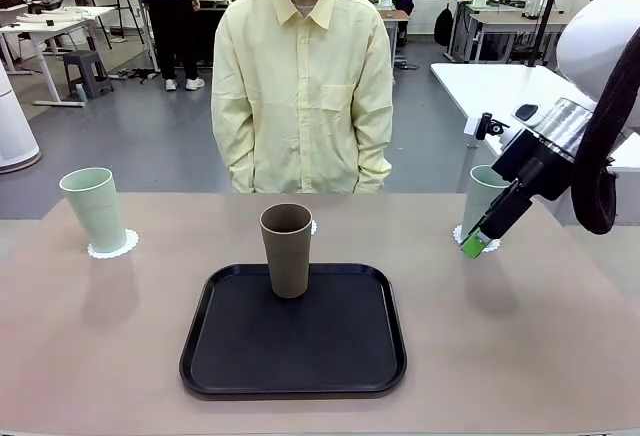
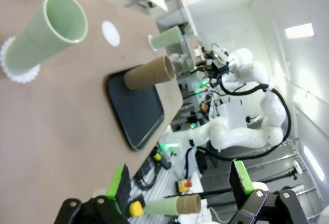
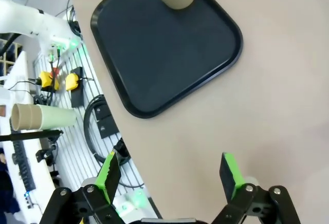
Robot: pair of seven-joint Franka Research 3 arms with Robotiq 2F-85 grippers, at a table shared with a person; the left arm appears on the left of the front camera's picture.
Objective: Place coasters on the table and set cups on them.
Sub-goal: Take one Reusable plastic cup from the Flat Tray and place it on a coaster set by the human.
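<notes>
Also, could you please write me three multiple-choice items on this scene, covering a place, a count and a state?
1. Where does the brown cup stand? A on a coaster; B on the black tray; C inside a mint cup.
2. How many mint green cups are on the table? A one; B two; C three.
3. How is the right pincer? A open and empty; B shut on a cup; C shut on a coaster.
Answers: 1 B, its base rests on the tray. 2 B, one at each side, each on a coaster. 3 A, its fingers stand apart with nothing between.
</notes>
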